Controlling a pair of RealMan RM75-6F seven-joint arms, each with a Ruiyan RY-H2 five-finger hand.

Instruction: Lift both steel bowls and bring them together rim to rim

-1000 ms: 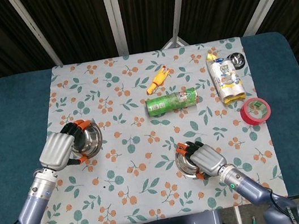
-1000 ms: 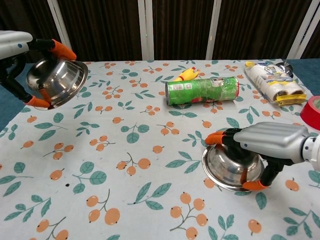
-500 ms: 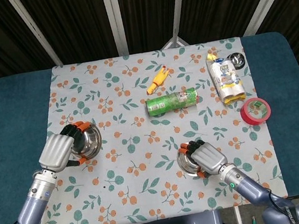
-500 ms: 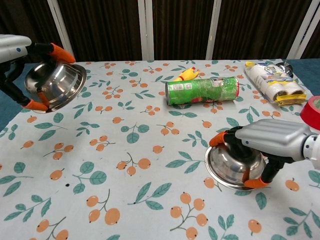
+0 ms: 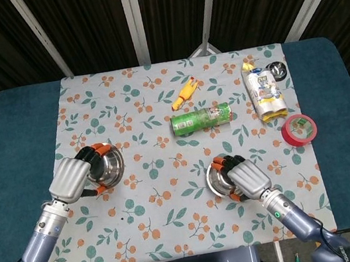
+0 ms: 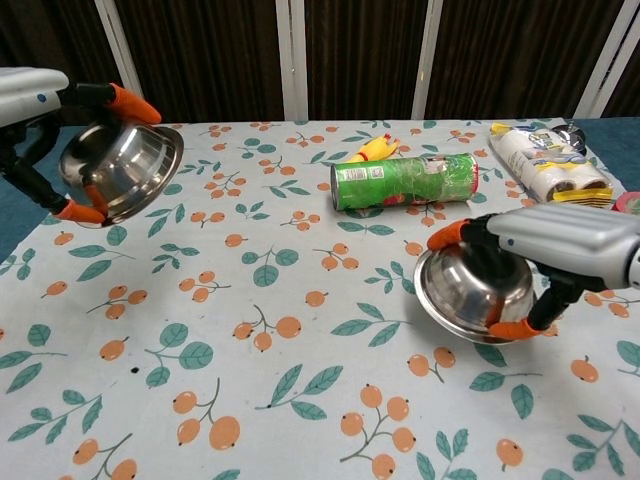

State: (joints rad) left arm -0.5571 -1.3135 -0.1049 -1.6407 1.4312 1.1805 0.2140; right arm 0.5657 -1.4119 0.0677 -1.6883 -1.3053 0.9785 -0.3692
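While 1 steel bowl [image 6: 122, 168] is gripped by the left hand [image 6: 35, 85], the other bowl [image 6: 473, 291] is held under the right hand [image 6: 570, 238], well apart.

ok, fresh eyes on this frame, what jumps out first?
Two steel bowls held off the table: the left hand grips the left bowl at the far left, the right hand grips the right bowl near the front right. Between them, further back, lies a green can.

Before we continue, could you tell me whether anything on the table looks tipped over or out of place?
The green can lies on its side mid-table, beside the yellow toy. Nothing looks spilled or damaged.
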